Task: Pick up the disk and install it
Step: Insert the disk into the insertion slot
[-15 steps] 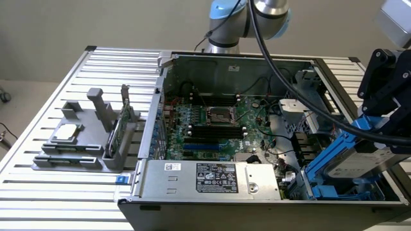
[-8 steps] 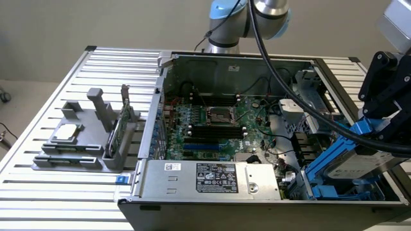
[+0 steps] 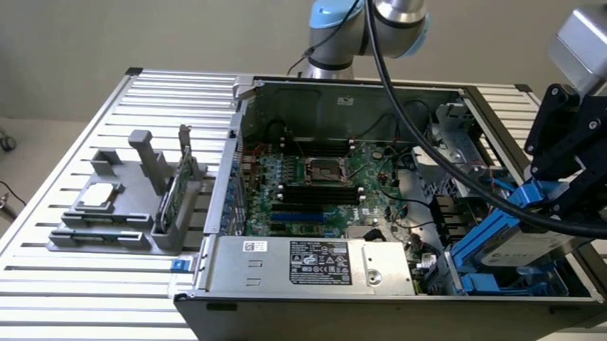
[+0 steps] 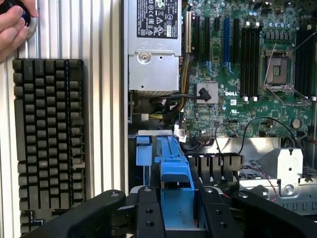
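Farthest from the pincer [image 3: 561,193], at the exterior view's left, a grey fixture [image 3: 104,238] rests on the slatted table [image 3: 57,298]. It carries a small square chip [image 3: 99,195] and an upright green circuit card [image 3: 173,192].

Nearer the pincer stands the open computer case [image 3: 284,316], with the motherboard [image 3: 323,185] inside and the power supply [image 3: 313,263] along its near wall.

The pincer is at the exterior view's right, over the case's drive bay [image 3: 474,280]. Its black fingers [image 4: 148,208] are clamped against both sides of the blue carrier frame of the disk [image 3: 517,245]. The disk hangs tilted below the pincer, its lower end inside the case. Contact with the bay's blue rails cannot be determined.

In the wrist view, a keyboard [image 4: 48,139] lies on the table beside the case, well apart from the pincer. A person's hand [image 4: 15,22] is beyond the keyboard.
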Controlling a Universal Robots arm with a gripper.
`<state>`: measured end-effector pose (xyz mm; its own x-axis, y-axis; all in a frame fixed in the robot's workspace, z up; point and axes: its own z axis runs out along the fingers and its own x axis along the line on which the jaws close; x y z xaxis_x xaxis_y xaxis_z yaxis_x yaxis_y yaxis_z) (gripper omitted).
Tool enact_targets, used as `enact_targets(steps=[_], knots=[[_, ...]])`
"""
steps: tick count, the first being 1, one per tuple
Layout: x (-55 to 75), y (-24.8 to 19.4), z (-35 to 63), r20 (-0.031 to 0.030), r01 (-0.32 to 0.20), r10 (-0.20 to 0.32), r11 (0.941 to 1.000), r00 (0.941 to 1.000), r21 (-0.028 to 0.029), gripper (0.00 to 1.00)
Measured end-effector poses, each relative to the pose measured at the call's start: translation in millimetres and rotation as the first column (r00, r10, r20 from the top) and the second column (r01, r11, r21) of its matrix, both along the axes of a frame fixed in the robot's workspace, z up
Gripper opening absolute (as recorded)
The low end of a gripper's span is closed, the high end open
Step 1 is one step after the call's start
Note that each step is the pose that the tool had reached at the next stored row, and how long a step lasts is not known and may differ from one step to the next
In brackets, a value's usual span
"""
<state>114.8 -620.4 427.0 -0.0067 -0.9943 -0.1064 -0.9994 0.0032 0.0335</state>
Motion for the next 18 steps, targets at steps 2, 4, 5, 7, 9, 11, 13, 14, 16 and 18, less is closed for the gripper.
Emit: enact_targets(steps=[2, 4, 5, 7, 9, 11, 13, 14, 16, 18], knots=[[0.0, 0.0, -1.5, -0.0001, 0.0, 0.0, 1.0, 1.0, 0.0003, 0.33], [0.0, 0.0, -2.4, -0.0008, 0.0, 0.0, 1.0, 1.0, 0.0003, 0.33], [-0.1, 0.0, -2.6, -0.001, 0.0, 0.0, 1.0, 1.0, 0.0004, 0.33], [-0.1, 0.0, -2.6, -0.0011, 0.0, 0.0, 1.0, 1.0, 0.0003, 0.33], [-0.1, 0.0, -2.8, -0.0016, 0.0, 0.0, 1.0, 1.0, 0.0006, 0.33], [0.1, 0.0, -2.8, -0.0043, 0.0, 0.0, 1.0, 1.0, 0.0007, 0.33], [0.0, 0.0, -2.8, -0.0108, 0.0, 0.0, 1.0, 0.9999, 0.0007, 0.33], [-0.2, 0.0, -2.7, -0.0137, 0.0, 0.0, 1.0, 0.9999, 0.0004, 0.35], [-0.2, 0.0, -2.8, -0.0147, 0.0, 0.0, 1.0, 0.9999, 0.0005, 0.35], [-0.1, 0.0, -2.8, -0.0149, 0.0, 0.0, 1.0, 0.9999, 0.0005, 0.41]])
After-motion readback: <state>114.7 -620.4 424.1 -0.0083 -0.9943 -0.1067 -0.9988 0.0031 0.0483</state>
